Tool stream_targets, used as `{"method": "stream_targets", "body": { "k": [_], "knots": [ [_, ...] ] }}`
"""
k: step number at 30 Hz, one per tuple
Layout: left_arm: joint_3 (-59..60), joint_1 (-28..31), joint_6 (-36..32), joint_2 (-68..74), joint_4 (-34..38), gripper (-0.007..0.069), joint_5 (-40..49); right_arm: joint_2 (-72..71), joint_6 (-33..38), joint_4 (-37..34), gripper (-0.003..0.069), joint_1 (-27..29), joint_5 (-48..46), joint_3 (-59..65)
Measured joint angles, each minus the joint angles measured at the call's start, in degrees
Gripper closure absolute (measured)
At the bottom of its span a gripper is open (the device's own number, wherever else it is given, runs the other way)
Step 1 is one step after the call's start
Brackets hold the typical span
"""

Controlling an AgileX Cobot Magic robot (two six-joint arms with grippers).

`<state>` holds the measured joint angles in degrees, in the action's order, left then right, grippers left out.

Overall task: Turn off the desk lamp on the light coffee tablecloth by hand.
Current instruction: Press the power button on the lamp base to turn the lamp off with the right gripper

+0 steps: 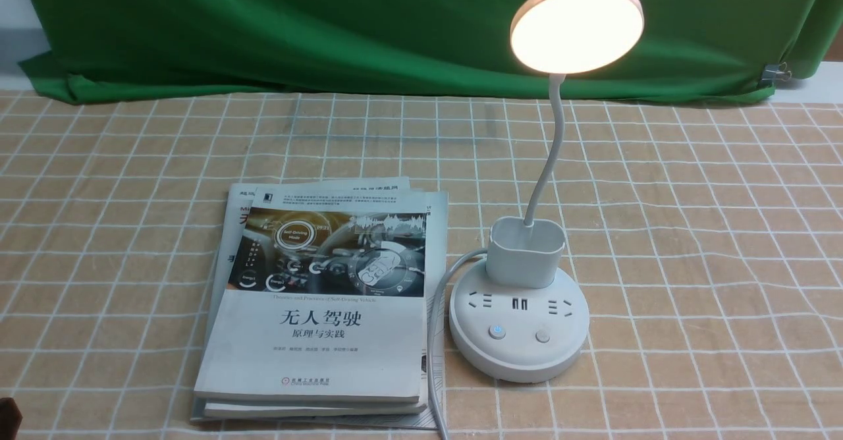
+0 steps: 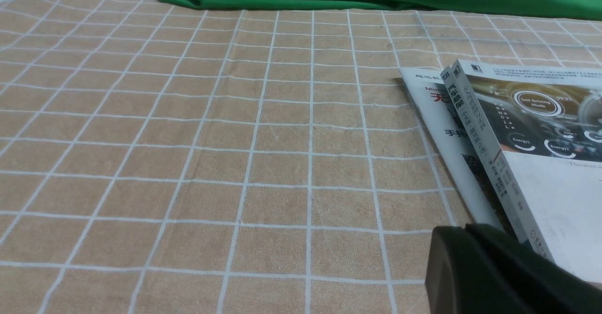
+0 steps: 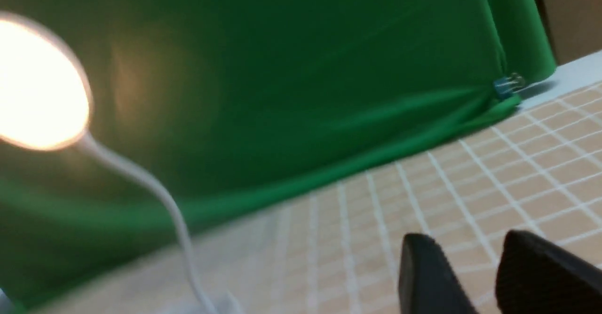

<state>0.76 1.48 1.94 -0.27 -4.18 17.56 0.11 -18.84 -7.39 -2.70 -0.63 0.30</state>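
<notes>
The white desk lamp [image 1: 519, 331] stands on the light coffee tablecloth [image 1: 691, 229], right of centre. Its disc head [image 1: 577, 26] glows warm. The round base carries two buttons, and the left one [image 1: 497, 332] shows a blue light. Neither arm reaches the lamp in the front view. My left gripper [image 2: 465, 229] is shut and empty, low over the cloth beside the books. My right gripper [image 3: 470, 239] is open and empty above the cloth. The lit head [image 3: 37, 83] and the gooseneck show blurred in the right wrist view, off to one side of that gripper.
A stack of books [image 1: 323, 295] lies just left of the lamp base and also shows in the left wrist view [image 2: 526, 154]. The lamp's white cord [image 1: 435, 334] runs between them to the front edge. A green backdrop cloth [image 1: 263, 25] hangs behind, held by a clip [image 1: 777, 71].
</notes>
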Motion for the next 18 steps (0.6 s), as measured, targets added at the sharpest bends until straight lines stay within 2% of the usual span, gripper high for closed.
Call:
{"method": "stream_targets", "body": {
  "k": [11,14,16,18],
  "knots": [
    [0.0,0.0,0.0,0.0,0.0,0.0620,0.0,0.0,-9.5,-0.4,0.0433,-0.2,6.5,-0.3],
    [0.0,0.0,0.0,0.0,0.0,0.0620,0.0,1.8,-5.9,-0.5,0.0489,-1.3,0.0,-5.1],
    [0.0,0.0,0.0,0.0,0.0,0.0620,0.0,7.2,1.3,-0.5,0.0571,-3.6,-9.5,-14.7],
    [0.0,0.0,0.0,0.0,0.0,0.0620,0.0,14.2,7.6,-0.5,0.0612,-5.6,-19.7,-23.8]
  ]
}}
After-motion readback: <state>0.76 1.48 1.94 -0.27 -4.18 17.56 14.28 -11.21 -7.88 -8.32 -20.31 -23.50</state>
